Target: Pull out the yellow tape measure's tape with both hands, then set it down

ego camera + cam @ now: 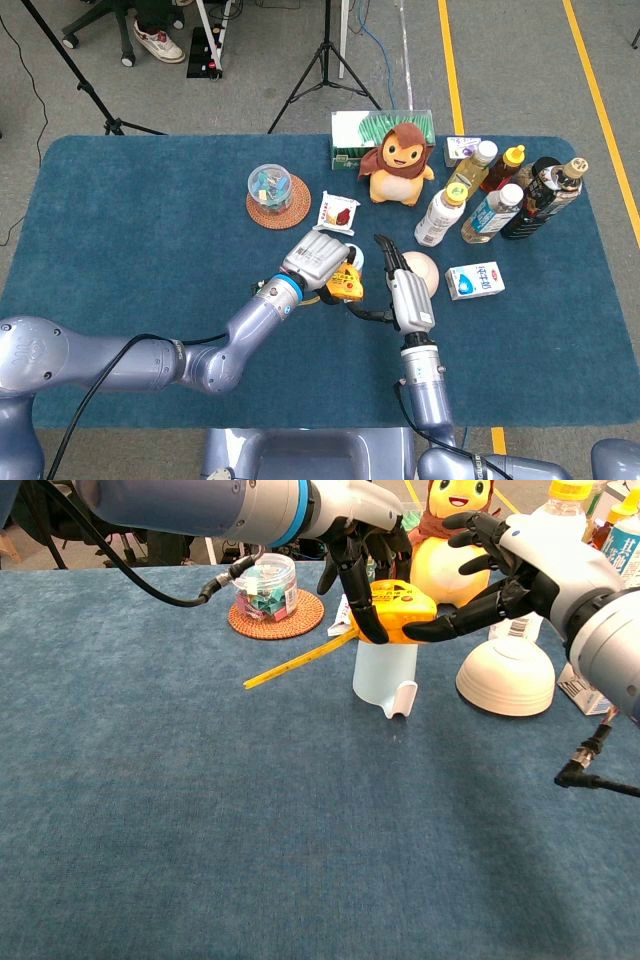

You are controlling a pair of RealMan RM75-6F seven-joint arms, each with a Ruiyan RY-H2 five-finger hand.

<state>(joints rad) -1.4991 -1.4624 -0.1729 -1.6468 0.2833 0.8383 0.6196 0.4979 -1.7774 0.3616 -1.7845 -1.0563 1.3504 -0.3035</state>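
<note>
My left hand (357,548) (314,258) grips the yellow tape measure (401,608) (348,284) from above and holds it in the air over a pale blue cup (385,676). A short length of yellow tape (298,661) sticks out of the case, slanting down to the left. My right hand (512,564) (404,294) is just right of the case with its fingers spread. One of its fingertips (417,631) touches the case's right side, but the hand does not close around it.
An upturned white bowl (505,677) (426,267) sits under my right hand, a small milk carton (474,280) beside it. Behind stand a plush toy (398,160), several bottles (500,195), a tissue box (350,135), a snack packet (338,212) and a clear jar (265,584) on a coaster.
</note>
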